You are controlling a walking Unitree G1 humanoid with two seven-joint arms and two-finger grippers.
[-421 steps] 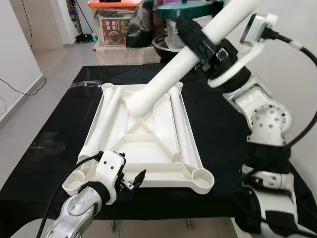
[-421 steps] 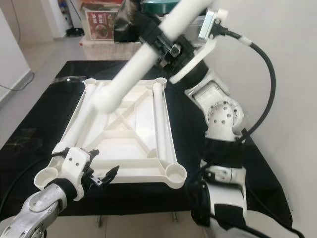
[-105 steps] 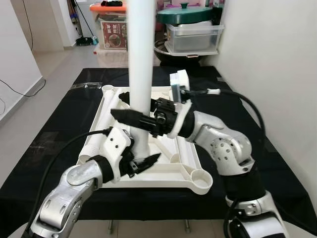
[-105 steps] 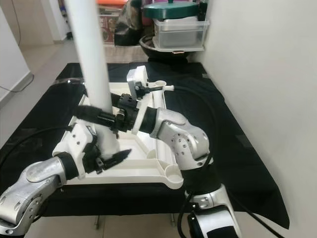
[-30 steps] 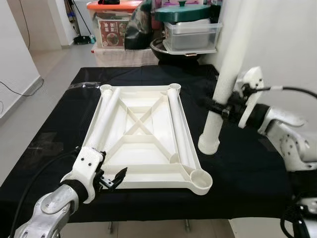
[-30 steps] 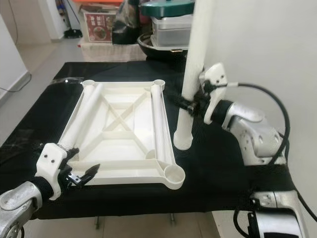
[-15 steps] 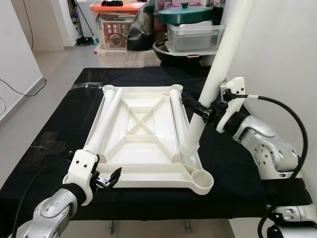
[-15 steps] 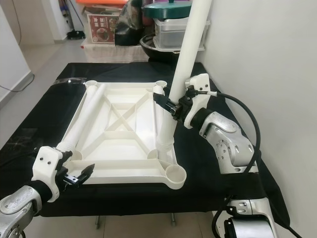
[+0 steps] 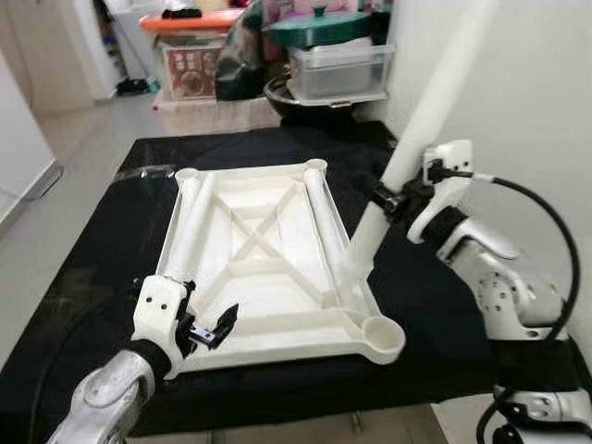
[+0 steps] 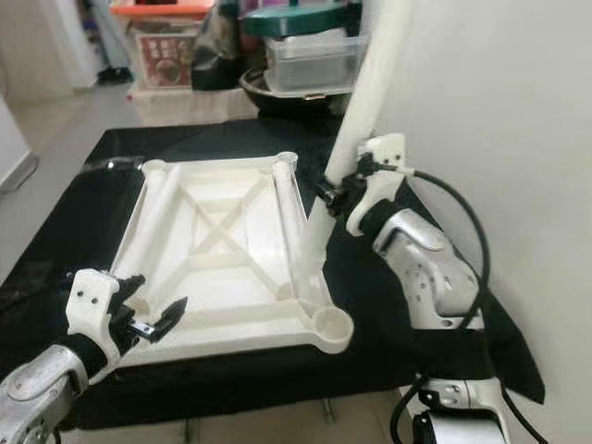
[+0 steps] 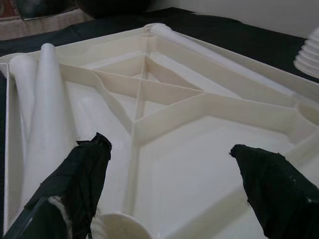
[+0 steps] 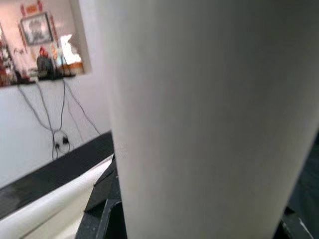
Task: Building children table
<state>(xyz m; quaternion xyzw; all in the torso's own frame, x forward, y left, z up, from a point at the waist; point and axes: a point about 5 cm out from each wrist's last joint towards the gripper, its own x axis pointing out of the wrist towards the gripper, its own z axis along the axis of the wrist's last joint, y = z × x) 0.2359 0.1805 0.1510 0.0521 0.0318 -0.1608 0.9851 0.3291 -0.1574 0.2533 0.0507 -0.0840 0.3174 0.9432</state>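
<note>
A black-draped worktop (image 9: 83, 268) carries the upturned white tabletop (image 9: 268, 268), my landmark. Off its near-left corner, my left gripper (image 9: 205, 331) hovers, fingers apart and empty. Three legs lie stored along its side rails. At its right rail, my right gripper (image 9: 384, 196) clamps the tilted table leg (image 9: 407, 139). I judge leg-fitting underway; next I must carry the foot to the near-right corner socket (image 9: 379, 328) and upright it.

Head stereo views overlook tabletop (image 9: 268, 250); wrist views close-up.
</note>
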